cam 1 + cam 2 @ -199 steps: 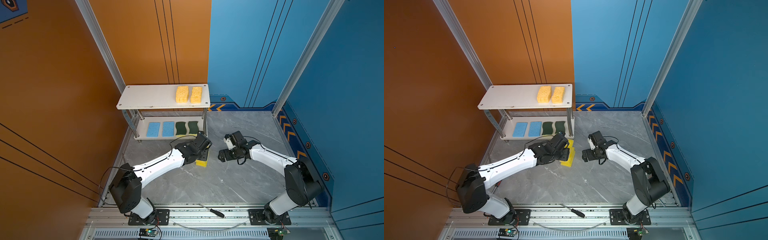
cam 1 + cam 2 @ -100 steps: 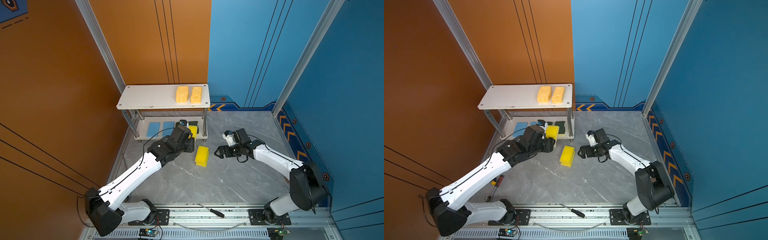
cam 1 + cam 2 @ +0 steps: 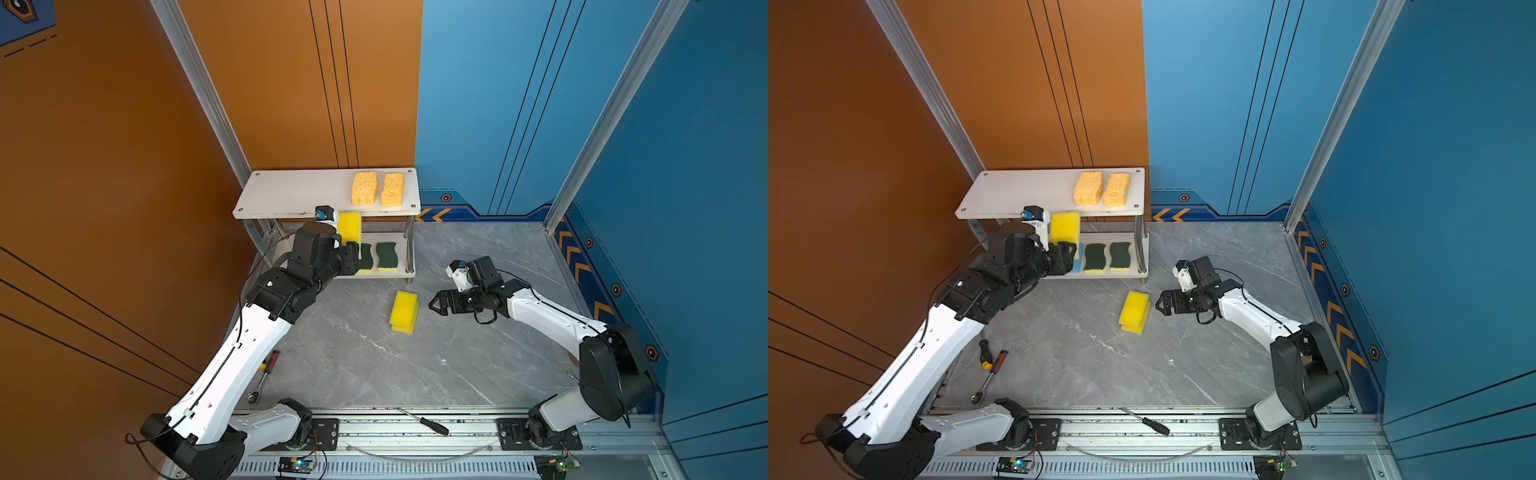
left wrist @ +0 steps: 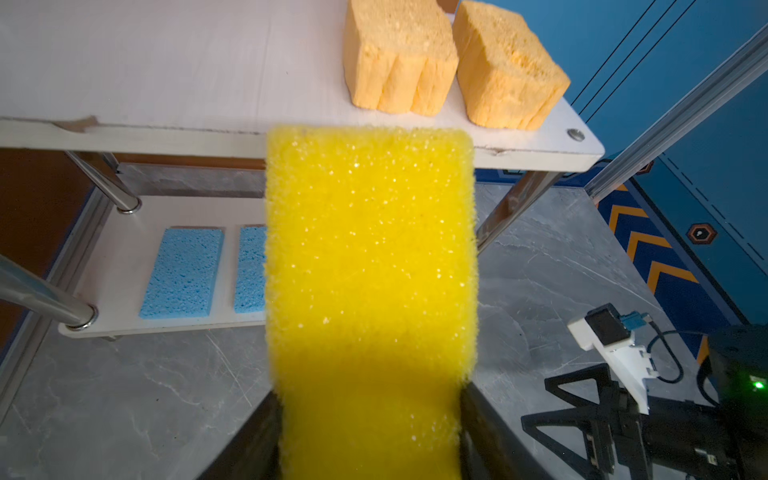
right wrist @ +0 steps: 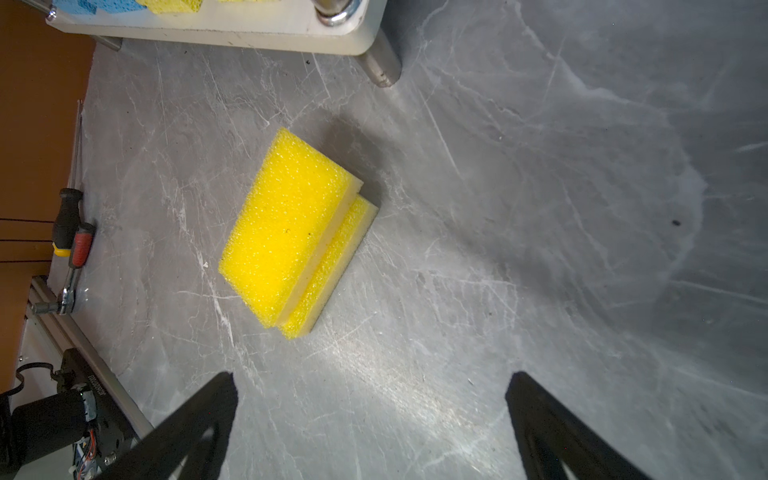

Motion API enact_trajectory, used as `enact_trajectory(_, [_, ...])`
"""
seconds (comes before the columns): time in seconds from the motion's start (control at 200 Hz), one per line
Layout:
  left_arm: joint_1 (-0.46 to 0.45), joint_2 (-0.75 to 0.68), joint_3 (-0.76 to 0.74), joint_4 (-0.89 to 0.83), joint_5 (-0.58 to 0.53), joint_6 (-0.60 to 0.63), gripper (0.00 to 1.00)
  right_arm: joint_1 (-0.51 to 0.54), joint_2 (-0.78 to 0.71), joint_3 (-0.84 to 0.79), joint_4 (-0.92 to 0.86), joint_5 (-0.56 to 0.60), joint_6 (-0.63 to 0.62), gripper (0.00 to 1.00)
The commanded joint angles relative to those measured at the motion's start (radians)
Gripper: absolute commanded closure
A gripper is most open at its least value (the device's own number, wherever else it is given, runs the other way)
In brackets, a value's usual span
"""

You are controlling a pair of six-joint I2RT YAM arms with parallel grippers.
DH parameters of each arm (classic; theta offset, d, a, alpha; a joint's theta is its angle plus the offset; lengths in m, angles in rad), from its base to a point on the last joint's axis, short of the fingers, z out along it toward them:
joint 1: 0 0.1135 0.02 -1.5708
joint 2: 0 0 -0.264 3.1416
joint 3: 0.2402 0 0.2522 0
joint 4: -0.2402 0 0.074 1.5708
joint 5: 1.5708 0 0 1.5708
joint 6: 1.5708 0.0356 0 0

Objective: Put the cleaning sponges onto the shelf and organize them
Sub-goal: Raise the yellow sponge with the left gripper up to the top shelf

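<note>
A grey marbled table (image 3: 353, 365) sits between orange and blue walls, with the shelf (image 3: 291, 195) at the back. The left gripper (image 3: 350, 249) pinches a yellow sponge (image 3: 349, 226) by its near end, just in front of the top board's edge and near two orange sponges (image 3: 364, 189) lying on that board. The sponge probably needs lifting clear of that edge, then laying flat, parallel to the orange pair, before letting go. The right gripper (image 3: 434, 304), jaws spread and empty, hovers near two stacked yellow sponges (image 3: 404, 311) on the table.
</note>
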State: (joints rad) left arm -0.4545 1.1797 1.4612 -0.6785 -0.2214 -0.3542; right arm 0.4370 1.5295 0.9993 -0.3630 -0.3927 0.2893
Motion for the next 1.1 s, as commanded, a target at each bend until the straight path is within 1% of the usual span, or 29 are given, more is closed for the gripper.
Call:
enact_trajectory(0.0, [0.032,0.01,0.074,-0.016,0.016,0.055,0.41,-0.006,-0.01,-0.008,0.013,-0.008,0.011,0.0])
enact_trajectory(0.205, [0.081,0.061,0.182,-0.01,-0.017,0.107,0.41,-0.009,-0.007,-0.013,0.016,-0.009,0.01,0.0])
enact_trajectory(0.401, [0.163,0.146,0.285,-0.009,-0.011,0.147,0.4,-0.009,0.003,-0.025,0.038,-0.017,0.033,0.0])
enact_trajectory(0.681, [0.29,0.312,0.416,0.031,0.113,0.165,0.39,-0.009,0.019,-0.023,0.058,-0.031,0.057,0.0])
enact_trajectory(0.761, [0.316,0.362,0.451,0.034,0.132,0.166,0.4,-0.008,0.023,-0.016,0.059,-0.031,0.06,0.0])
enact_trajectory(1.097, [0.344,0.472,0.552,0.034,0.219,0.189,0.39,-0.007,0.048,0.019,0.053,-0.033,0.063,0.0])
